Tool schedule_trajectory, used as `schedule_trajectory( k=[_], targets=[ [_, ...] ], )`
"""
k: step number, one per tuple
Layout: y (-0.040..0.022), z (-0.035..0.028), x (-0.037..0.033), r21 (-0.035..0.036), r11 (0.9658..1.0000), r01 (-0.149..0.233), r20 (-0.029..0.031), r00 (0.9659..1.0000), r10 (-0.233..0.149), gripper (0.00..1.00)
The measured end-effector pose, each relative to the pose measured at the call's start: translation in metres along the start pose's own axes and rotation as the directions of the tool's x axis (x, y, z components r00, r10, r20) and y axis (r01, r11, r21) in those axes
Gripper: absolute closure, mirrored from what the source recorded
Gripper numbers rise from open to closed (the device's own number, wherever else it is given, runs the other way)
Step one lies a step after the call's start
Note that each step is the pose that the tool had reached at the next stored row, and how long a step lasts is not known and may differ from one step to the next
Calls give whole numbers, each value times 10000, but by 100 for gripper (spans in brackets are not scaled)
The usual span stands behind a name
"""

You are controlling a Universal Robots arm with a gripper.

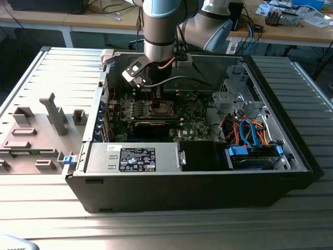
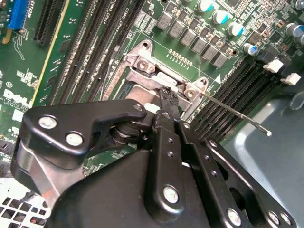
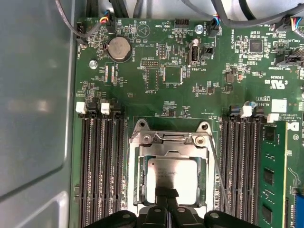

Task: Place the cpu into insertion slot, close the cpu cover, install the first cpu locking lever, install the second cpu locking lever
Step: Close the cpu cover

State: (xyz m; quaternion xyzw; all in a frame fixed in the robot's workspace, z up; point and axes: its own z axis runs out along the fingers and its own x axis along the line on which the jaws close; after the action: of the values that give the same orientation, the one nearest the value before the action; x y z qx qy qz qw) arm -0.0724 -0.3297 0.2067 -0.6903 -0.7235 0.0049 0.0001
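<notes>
Right now I see the end effector (image 3: 166, 193) clenched, tips pressed together at the edge of the cpu (image 3: 173, 173), which sits in the motherboard (image 3: 204, 95) socket. The cpu cover (image 3: 168, 141) lies down around it. One locking lever (image 2: 232, 113) sticks out loose beside the socket.

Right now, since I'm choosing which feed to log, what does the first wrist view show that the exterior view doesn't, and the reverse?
First wrist view: close detail of the cpu lying in its socket, framed by the cpu cover, plus a coin battery and a green memory stick.
Exterior view: the whole open computer case, the arm, the power supply and grey fixture blocks on the exterior view's left.
Both: the motherboard with the end effector over the socket.
</notes>
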Motion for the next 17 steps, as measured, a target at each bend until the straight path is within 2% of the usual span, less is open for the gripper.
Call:
schedule_trajectory(
  k=[4,9,10,12,17],
  targets=[
    [-1,21,0,5,10000,0,20,10000,0,89],
    [3,25,0,8,10000,0,99,10000,0,89],
    [21,23,-2,8,10000,-2,106,9999,2,89],
    [96,21,-4,6,10000,-1,101,9999,1,89],
    [181,7,-7,4,10000,1,95,10000,-1,89]
  ],
)
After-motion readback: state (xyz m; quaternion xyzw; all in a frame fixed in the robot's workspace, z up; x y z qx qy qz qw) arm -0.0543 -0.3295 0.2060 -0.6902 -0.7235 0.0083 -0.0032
